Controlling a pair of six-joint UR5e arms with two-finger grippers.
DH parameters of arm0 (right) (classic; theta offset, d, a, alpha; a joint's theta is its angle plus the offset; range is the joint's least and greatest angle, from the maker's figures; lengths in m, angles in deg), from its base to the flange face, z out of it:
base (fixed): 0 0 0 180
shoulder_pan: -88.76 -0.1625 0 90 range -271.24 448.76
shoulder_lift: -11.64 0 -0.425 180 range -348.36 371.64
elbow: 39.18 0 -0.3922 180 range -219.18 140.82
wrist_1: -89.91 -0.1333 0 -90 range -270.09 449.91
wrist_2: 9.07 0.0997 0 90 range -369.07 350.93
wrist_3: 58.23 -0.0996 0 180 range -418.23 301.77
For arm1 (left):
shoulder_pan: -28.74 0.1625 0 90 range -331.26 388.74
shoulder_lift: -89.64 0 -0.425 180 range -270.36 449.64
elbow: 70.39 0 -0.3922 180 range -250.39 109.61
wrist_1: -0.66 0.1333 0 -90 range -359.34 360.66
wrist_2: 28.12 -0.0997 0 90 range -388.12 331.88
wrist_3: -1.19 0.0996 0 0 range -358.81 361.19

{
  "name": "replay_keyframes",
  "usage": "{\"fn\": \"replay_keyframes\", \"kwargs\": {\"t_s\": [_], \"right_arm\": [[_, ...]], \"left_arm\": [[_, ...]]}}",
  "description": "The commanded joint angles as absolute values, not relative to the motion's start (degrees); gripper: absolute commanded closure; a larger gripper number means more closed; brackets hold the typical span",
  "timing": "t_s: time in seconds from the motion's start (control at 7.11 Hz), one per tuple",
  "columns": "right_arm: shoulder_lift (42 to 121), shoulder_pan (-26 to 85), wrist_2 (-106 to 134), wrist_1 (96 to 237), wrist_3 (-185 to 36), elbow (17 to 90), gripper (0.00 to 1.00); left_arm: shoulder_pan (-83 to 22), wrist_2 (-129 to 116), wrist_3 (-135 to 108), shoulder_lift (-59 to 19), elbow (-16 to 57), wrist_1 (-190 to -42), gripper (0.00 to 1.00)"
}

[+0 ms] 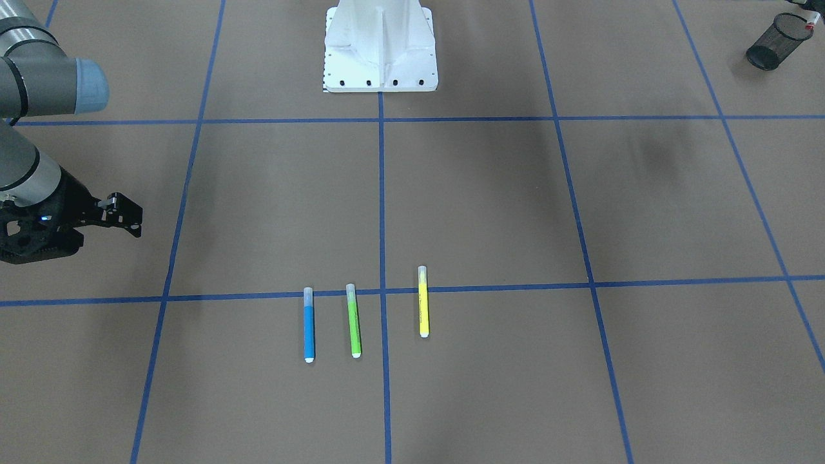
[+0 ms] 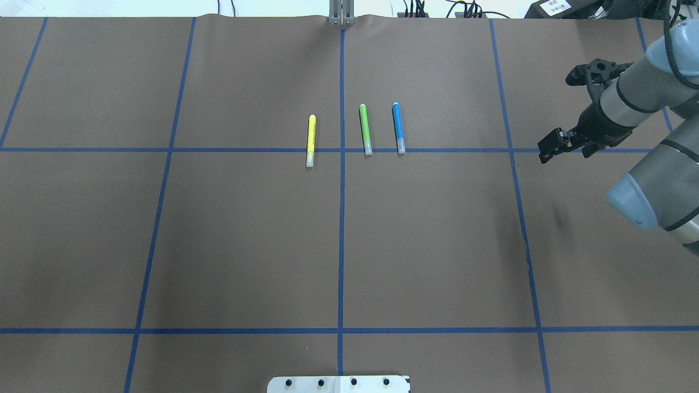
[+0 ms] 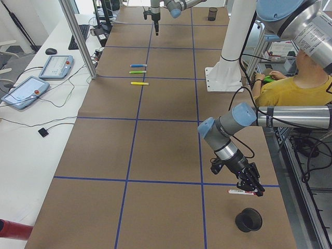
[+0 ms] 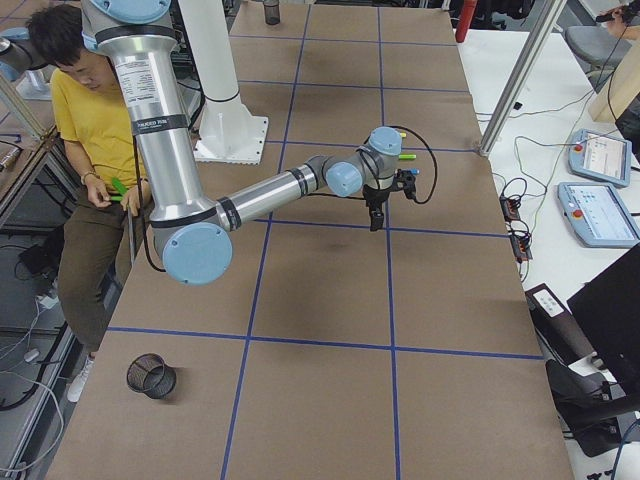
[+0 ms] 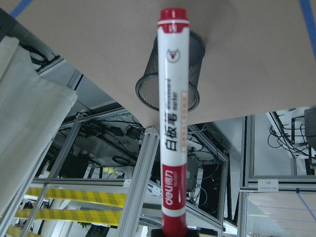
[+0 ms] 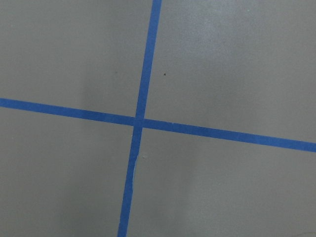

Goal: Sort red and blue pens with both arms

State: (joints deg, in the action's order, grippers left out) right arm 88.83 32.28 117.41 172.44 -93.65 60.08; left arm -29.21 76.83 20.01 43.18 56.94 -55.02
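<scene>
A blue highlighter (image 1: 309, 332) (image 2: 398, 126) lies flat on the brown table, cap toward the robot. My right gripper (image 2: 548, 148) (image 1: 132, 219) hangs above the table well to that pen's side, pointing down, fingers apart and holding nothing. At the table's other end, my left gripper (image 3: 253, 188) is shut on the red-capped marker (image 5: 173, 123) (image 3: 241, 192). It holds the marker steeply tilted, pointing down, just above and beside a black mesh cup (image 3: 249, 219) (image 5: 148, 91). The right wrist view shows only table and blue tape lines.
A green highlighter (image 1: 353, 322) and a yellow highlighter (image 1: 423, 303) lie parallel to the blue one. A second mesh cup (image 4: 150, 375) stands at my right end of the table. The white robot base (image 1: 380, 51) sits mid-table, and a person in yellow (image 3: 290, 88) sits behind it.
</scene>
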Motion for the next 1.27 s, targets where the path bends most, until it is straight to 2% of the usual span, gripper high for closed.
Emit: {"fn": "replay_keyframes", "kwargs": {"t_s": [0.0,0.56,1.13], "right_arm": [[88.9,32.9,117.4,172.4,-93.6,60.1,0.01],[91.4,33.7,117.5,165.7,-95.4,60.1,0.01],[91.4,33.7,117.4,165.6,-95.5,60.1,0.01]], "left_arm": [[-29.1,76.4,20.0,45.2,52.7,-57.9,1.0],[-29.0,80.0,22.9,45.3,41.0,-69.5,1.0],[-28.9,86.7,24.9,45.3,39.1,-69.8,1.0]]}}
